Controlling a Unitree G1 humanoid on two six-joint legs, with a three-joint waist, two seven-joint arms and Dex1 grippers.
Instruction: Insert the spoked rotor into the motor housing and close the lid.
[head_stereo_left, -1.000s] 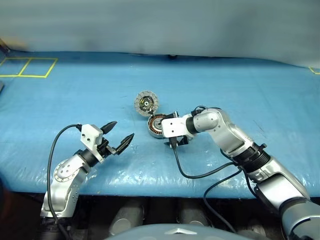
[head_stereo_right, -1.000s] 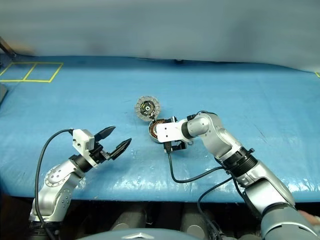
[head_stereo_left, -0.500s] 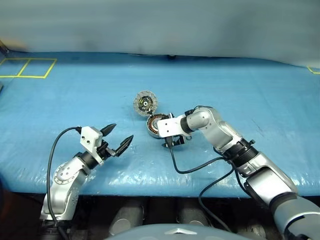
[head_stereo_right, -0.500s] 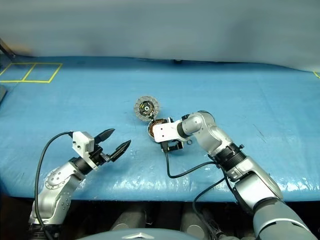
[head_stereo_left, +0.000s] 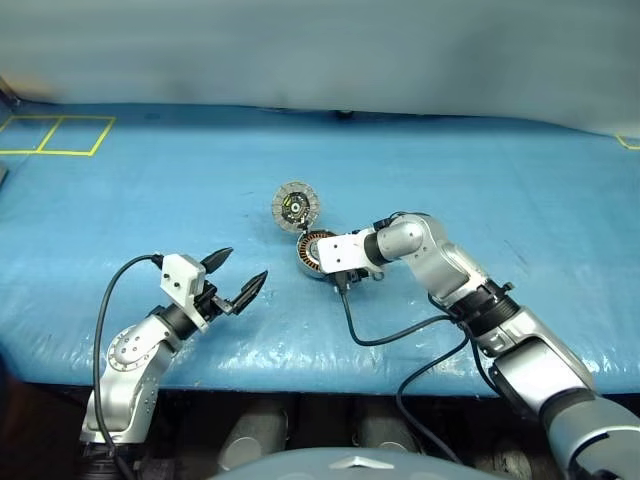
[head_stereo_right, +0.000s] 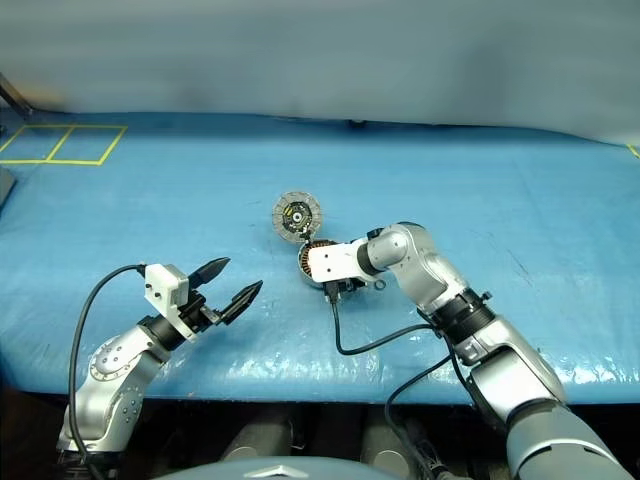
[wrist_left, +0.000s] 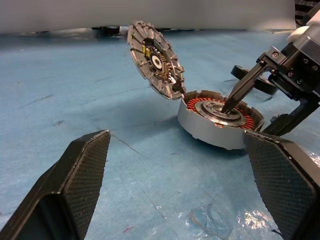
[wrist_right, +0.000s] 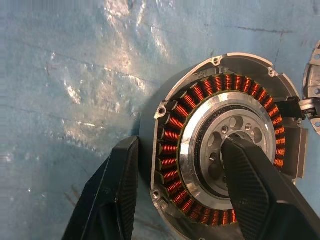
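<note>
Right wrist view puts our right gripper (wrist_right: 175, 195) astride the motor housing (wrist_right: 225, 145) wall, one finger on the silver hub, one outside on the blue sheet (head_stereo_left: 150, 200); its jaws stand partly closed, gripping nothing certain. Our left gripper (head_stereo_left: 238, 275) hangs wide open, well to the left. The lid (head_stereo_left: 294, 206) stands tilted up at the housing's far edge. We judge the spoked rotor, a dark wheel (wrist_left: 260, 82) lying beyond, must be fetched next. Copper windings gleam; the lid's rim is segmented.

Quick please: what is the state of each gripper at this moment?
Left gripper: open, holding nothing.
Right gripper: jaws apart, straddling the motor housing wall, one inside on the hub, one outside; grip cannot be told.
</note>
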